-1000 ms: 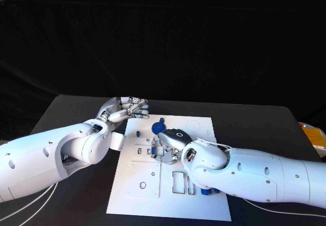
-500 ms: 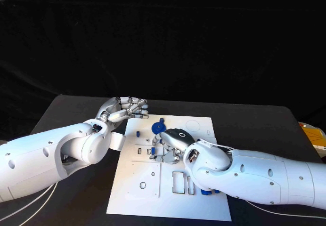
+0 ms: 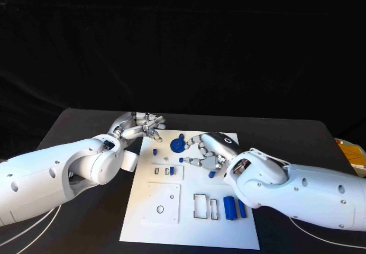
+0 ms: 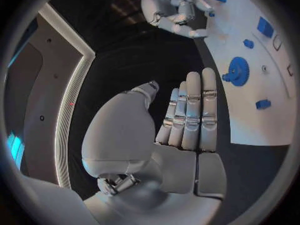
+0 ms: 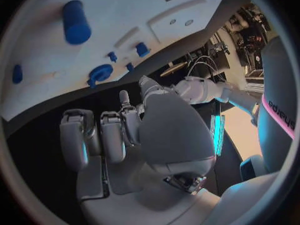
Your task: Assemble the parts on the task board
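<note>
The white task board (image 3: 156, 217) lies in the middle of the black table. On its far part a blue gear (image 3: 177, 144) lies flat, with small blue parts (image 3: 155, 151) around it and one part (image 3: 172, 170) at the small slots. Two blue cylinders (image 3: 229, 205) lie near the board's right edge. My right hand (image 3: 206, 151) hovers over the far right of the board, fingers loosely curled and holding nothing. My left hand (image 3: 141, 126) floats at the board's far left corner, fingers straight and together (image 4: 187, 115), empty. The gear (image 5: 100, 73) lies left of my right hand (image 5: 125, 130) and the cylinders lie nearer than it.
Empty rectangular slots (image 3: 200, 205) sit in the board's near half beside the cylinders. A yellow object (image 3: 352, 153) lies at the table's right edge. My bulky right forearm (image 3: 305, 193) hangs over the table right of the board.
My right hand has lifted off the middle of the board and drawn back toward the far right, uncovering more of the two cylinders. The left hand has hardly moved.
</note>
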You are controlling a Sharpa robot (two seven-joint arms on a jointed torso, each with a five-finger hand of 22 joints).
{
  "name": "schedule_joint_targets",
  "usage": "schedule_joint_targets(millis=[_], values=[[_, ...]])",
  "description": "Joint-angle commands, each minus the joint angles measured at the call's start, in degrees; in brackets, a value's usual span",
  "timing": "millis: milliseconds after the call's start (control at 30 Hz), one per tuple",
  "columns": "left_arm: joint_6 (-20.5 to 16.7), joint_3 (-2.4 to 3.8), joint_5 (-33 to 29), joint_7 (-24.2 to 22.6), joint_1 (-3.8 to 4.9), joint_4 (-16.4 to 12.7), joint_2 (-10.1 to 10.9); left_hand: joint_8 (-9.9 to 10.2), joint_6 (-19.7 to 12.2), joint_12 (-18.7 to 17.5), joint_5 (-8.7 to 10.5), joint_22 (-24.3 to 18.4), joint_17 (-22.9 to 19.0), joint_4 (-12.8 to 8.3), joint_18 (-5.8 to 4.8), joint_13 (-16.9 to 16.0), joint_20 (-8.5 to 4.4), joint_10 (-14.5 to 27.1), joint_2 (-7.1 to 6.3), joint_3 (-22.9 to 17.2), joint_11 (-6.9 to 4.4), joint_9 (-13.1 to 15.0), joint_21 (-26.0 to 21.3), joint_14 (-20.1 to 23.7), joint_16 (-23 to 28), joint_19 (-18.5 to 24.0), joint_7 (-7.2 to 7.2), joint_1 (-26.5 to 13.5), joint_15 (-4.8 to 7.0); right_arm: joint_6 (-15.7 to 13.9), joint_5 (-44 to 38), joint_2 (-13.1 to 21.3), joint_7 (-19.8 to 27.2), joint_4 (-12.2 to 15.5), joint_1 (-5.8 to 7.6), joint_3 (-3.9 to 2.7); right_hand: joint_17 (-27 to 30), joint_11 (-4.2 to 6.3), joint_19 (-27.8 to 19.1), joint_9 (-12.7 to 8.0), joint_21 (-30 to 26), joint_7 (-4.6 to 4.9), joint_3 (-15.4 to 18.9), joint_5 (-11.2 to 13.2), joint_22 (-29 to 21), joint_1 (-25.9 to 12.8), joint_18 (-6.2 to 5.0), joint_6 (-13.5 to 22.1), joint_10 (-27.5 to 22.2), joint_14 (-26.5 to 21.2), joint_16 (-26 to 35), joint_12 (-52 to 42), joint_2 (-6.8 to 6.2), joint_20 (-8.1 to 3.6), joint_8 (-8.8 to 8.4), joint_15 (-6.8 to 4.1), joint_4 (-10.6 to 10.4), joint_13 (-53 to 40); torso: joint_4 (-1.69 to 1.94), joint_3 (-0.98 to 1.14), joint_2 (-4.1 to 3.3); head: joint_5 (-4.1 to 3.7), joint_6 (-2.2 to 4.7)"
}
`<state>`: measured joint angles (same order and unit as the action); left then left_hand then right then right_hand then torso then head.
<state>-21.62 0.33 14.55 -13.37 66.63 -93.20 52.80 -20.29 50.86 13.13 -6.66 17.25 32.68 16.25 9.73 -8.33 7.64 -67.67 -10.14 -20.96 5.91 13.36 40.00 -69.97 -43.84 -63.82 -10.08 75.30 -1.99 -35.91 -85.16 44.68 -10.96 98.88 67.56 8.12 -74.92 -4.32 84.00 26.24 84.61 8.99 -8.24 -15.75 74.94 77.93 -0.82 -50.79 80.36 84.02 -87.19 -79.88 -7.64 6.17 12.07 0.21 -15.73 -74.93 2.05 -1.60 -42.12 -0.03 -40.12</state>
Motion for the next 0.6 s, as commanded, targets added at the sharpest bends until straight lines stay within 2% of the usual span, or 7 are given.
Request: schedule_joint_targets(millis=[33, 67, 200, 333, 400, 467, 600], values=[[7.23, 0.05, 13.98, 12.03, 0.06, 0.13, 0.02, -2.95, 0.87, 7.4, 0.17, 8.32, 15.53, 0.26, 0.23, -5.42, -1.48, -0.86, -0.16, 0.67, -1.33, 2.01, 10.6, -4.47, -16.81, -0.81, 1.09, -1.34, 1.28, -1.24, 15.34, 2.26, 10.0, 0.9, 1.28, -0.1, -7.8, 0.31, 2.8, 0.28, 0.01, -0.31, -0.29, 0.07, 12.09, 0.58, -0.61, -1.23, -0.2, 4.26, -0.01, 0.21, -0.17, -0.04, 0.83, -0.26, -0.29, -3.86, -0.39, 0.27, 0.54, 0.37, -0.09], [8.33, 0.06, 16.03, 13.63, 0.07, 0.13, 0.02, -4.59, 0.29, 12.29, 0.25, 17.01, 23.01, 0.11, -0.78, -9.2, -1.78, 0.21, 0.04, 1.13, -1.72, 3.3, 18.03, -6.54, -23.48, -2.02, 1.44, -2.38, 1.5, -0.72, 17.62, 3.16, 10.62, 1.05, 1.8, -0.13, -7.77, 0.34, 2.77, 0.31, -0.05, -0.34, -0.31, 0.05, 12.06, 0.57, -0.62, -1.34, -0.21, 4.26, 0.01, 0.23, -0.17, -0.06, 0.92, -0.29, -0.33, -3.84, -0.44, 0.33, 0.71, 0.41, -0.23], [15.26, 0.08, 28.11, 23.17, 0.3, -0.03, -0.18, -12.08, -0.87, 29.48, 0.1, 36.27, 38.19, 0.59, -2.87, -22.05, -2.28, 4.88, 1.63, 2.75, -3.06, 8.84, 33.13, -12.79, -35.41, -5.44, 3.13, -8.22, 2.7, 1.22, 24.47, 6.61, 11.9, 1.26, 3.62, -0.22, -7.86, 0.5, 2.82, 0.5, 0.0, -0.53, -0.32, -0.02, 12.1, 0.46, -0.6, -1.84, -0.2, 4.29, -0.02, 0.24, -0.24, -0.18, 1.35, -0.42, -0.51, -3.83, -0.64, 0.58, 1.17, 0.85, -0.53], [20.15, 0.09, 37.03, 30.17, 1.22, 0.17, -0.93, -16.24, -0.67, 37.17, 0.04, 44.08, 44.63, 0.53, -4.11, -28.0, -3.32, 4.16, 1.9, 3.7, -4.43, 12.08, 37.92, -15.76, -39.51, -9.34, 4.45, -9.56, 3.91, 3.01, 27.24, 8.64, 12.32, 0.71, 4.51, -0.29, -7.88, 0.52, 2.88, 0.51, 0.1, -0.53, -0.3, -0.04, 12.16, 0.42, -0.58, -1.83, -0.32, 4.3, -0.03, 0.38, -0.28, -0.2, 1.37, -0.44, -0.53, -3.68, -0.78, 0.87, 1.62, 1.07, -0.98], [22.08, 0.08, 40.5, 33.57, 1.8, 0.53, -1.56, -18.47, -0.45, 45.75, 0.08, 49.96, 47.81, 0.68, -5.17, -37.73, -3.8, 0.03, 1.58, 4.98, -5.03, 14.07, 40.93, -17.06, -41.33, -12.66, 5.11, -10.24, 4.49, 3.61, 28.31, 9.26, 12.3, -0.04, 4.77, -0.33, -7.92, 0.53, 2.83, 0.49, 0.01, -0.52, -0.23, -0.09, 12.11, 0.32, -0.6, -1.61, -0.36, 4.31, -0.04, 0.42, -0.42, -0.24, 1.31, -0.47, -0.58, -3.64, -0.83, 0.97, 1.78, 1.35, -1.0], [23.43, 0.06, 42.76, 36.07, 2.42, 1.09, -2.33, -19.72, -0.53, 50.53, 0.0, 51.96, 48.78, 0.75, -5.52, -43.45, -4.13, -2.33, 1.88, 5.93, -5.4, 15.43, 41.97, -17.49, -41.83, -13.68, 5.55, -10.74, 4.84, 3.96, 28.84, 9.61, 12.25, -0.57, 4.92, -0.36, -7.92, 0.53, 2.83, 0.49, 0.01, -0.52, -0.23, -0.09, 12.11, 0.32, -0.6, -1.61, -0.36, 4.31, -0.04, 0.42, -0.42, -0.24, 1.31, -0.47, -0.58, -3.64, -0.88, 1.15, 2.11, 1.35, -1.4], [25.27, -0.05, 45.34, 39.78, 3.44, 2.34, -4.12, -20.3, -0.6, 52.92, 0.03, 53.2, 49.13, 0.67, -5.74, -46.32, -4.32, -3.53, 2.13, 6.62, -5.59, 16.19, 42.57, -17.66, -42.0, -14.32, 5.74, -11.17, 5.02, 4.16, 28.9, 9.89, 12.07, -1.23, 5.08, -0.38, -7.87, 0.52, 2.83, 0.49, 0.0, -0.51, -0.19, -0.15, 12.11, 0.27, -0.6, -1.48, -0.42, 4.3, -0.02, 0.49, -0.5, -0.26, 1.27, -0.49, -0.6, -3.56, -0.84, 1.32, 2.31, 1.54, -1.64]])
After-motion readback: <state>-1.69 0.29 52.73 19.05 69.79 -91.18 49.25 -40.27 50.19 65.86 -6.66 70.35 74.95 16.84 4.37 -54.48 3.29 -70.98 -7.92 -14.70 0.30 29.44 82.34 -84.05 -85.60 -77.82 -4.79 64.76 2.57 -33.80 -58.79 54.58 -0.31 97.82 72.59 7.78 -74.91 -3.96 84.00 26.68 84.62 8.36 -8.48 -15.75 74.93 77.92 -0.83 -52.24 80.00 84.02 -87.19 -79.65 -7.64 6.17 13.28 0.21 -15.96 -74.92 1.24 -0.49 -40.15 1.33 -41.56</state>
